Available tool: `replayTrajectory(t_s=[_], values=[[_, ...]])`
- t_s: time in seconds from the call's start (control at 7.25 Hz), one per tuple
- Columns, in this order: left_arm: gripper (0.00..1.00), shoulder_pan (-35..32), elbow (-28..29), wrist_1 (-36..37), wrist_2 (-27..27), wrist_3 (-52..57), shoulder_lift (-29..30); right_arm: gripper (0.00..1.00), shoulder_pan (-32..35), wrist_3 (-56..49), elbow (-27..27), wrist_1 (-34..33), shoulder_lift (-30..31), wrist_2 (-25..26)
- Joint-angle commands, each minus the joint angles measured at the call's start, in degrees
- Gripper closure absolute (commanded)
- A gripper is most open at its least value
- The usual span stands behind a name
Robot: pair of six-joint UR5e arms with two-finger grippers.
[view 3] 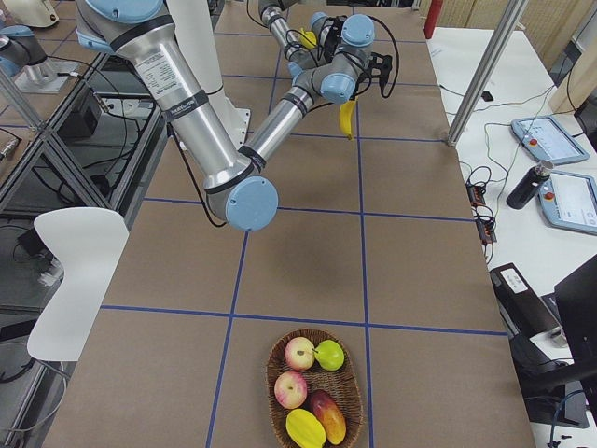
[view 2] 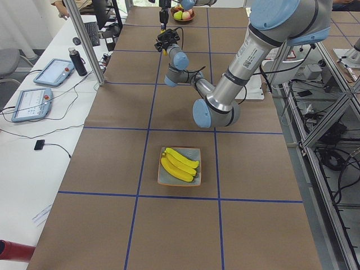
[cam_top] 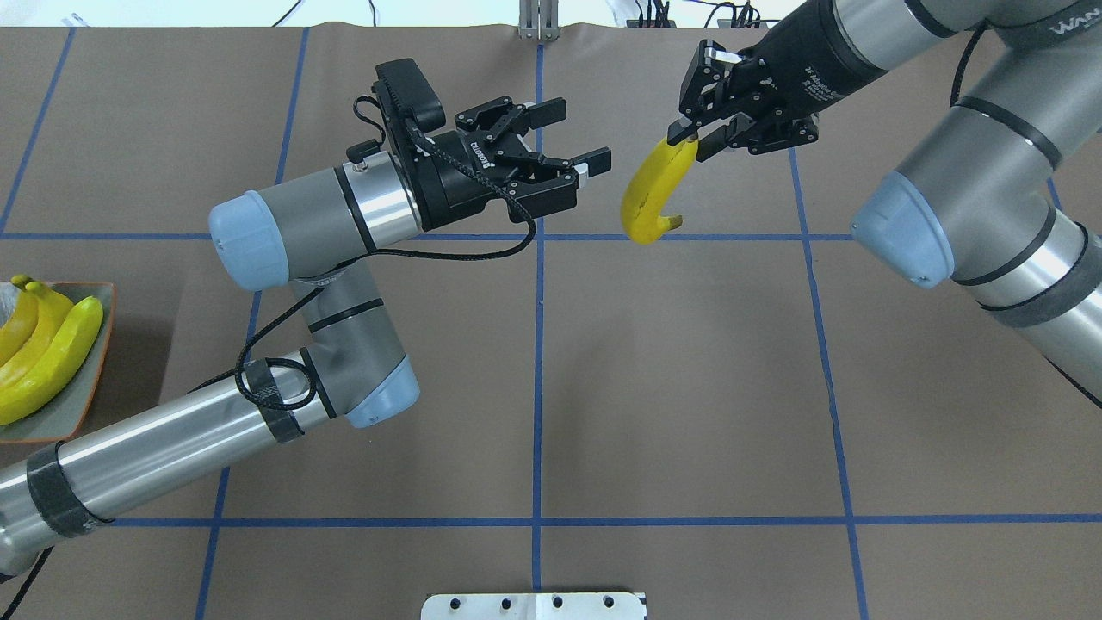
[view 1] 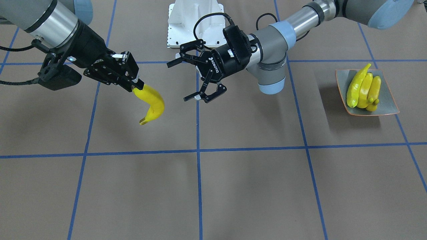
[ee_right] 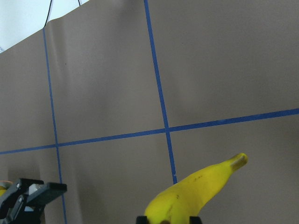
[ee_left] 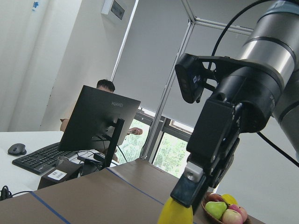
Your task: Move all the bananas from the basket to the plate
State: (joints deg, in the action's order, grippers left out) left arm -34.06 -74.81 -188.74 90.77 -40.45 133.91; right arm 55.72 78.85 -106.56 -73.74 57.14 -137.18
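Overhead exterior view: one banana (cam_top: 652, 194) hangs in the air over the table (cam_top: 689, 387), one end pinched between the fingers of the right gripper (cam_top: 689, 133), its free tip curving away. Just beside it, apart from it, the left gripper (cam_top: 575, 135) faces the fruit with fingers spread wide, holding nothing. Three more bananas (cam_top: 43, 353) lie side by side on the square plate (cam_top: 86, 392) at the table's left end. Far opposite, the wicker basket (view 3: 271, 373) holds apples (view 3: 299, 353) and other fruit.
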Motion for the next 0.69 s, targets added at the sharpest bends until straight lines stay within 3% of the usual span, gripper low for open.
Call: replayTrajectory(t_s=[0.0,0.55], values=[[0.00,0.0,0.3,0.0,-1.0,0.6,-0.5,1.00,-0.6,2.2,-0.2,0.0,-1.1,0.0],[0.00,1.4,1.1,-0.1,-0.7,0.6,-1.5,1.00,-1.6,3.2,-0.6,0.0,-2.8,0.2]])
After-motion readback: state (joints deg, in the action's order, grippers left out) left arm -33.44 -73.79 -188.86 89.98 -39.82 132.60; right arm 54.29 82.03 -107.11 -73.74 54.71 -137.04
